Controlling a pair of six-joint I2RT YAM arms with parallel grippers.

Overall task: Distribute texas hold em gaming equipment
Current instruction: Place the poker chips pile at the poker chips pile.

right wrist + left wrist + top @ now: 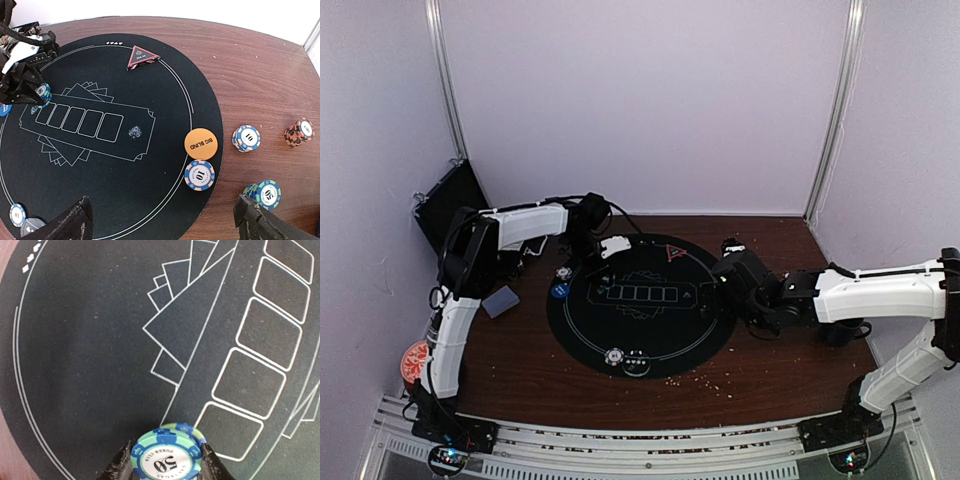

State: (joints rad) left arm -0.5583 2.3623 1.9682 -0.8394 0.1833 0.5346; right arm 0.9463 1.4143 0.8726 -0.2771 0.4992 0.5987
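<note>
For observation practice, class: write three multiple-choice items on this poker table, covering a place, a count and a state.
1. Where does the orange button lie? A on the mat, near its edge; B on bare wood; C in a claw.
2. How many card boxes are printed in a row? A three; B five; C seven.
3. The left claw is: A open; B shut on a chip; C shut on a card.
Answers: 1 A, mat shows all round it; 2 B, five outlines show; 3 B, it pinches the teal chip.
</note>
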